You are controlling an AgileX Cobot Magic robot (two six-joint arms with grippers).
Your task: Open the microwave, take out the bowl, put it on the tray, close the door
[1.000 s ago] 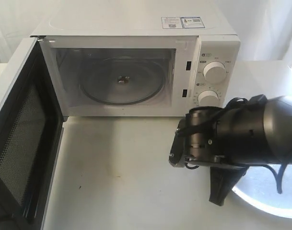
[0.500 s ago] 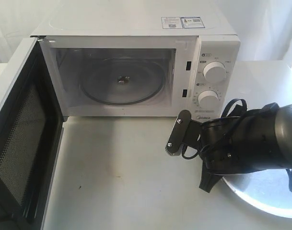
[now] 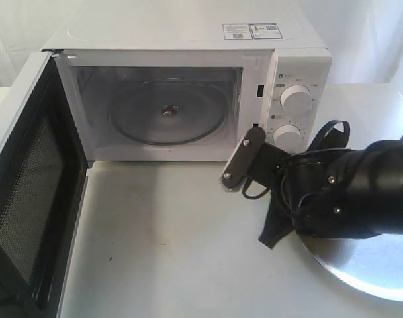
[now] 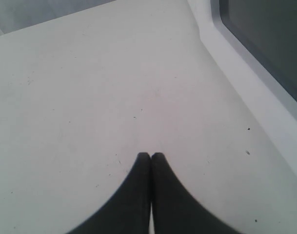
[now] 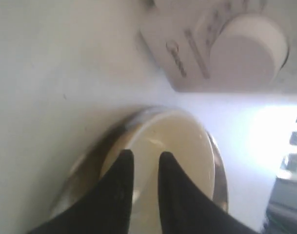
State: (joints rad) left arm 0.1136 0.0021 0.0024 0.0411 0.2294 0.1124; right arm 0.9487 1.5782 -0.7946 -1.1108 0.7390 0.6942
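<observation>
Beside the white boxy microwave (image 3: pixel 188 33), the small cream bowl (image 5: pixel 172 146) sat on the shiny round silver tray (image 3: pixel 366 265), right gripper (image 5: pixel 142 163) slightly parted above it (clear of the rim, holding nothing), so backing off couldn't drag or tip it.

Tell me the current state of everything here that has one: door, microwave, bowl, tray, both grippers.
door: swung wide open.
microwave: empty except the glass turntable plate.
bowl: upright on the tray.
tray: on the table, holding the bowl.
left gripper: shut, empty.
right gripper: jaws narrowly apart clear of the bowl, empty.
</observation>
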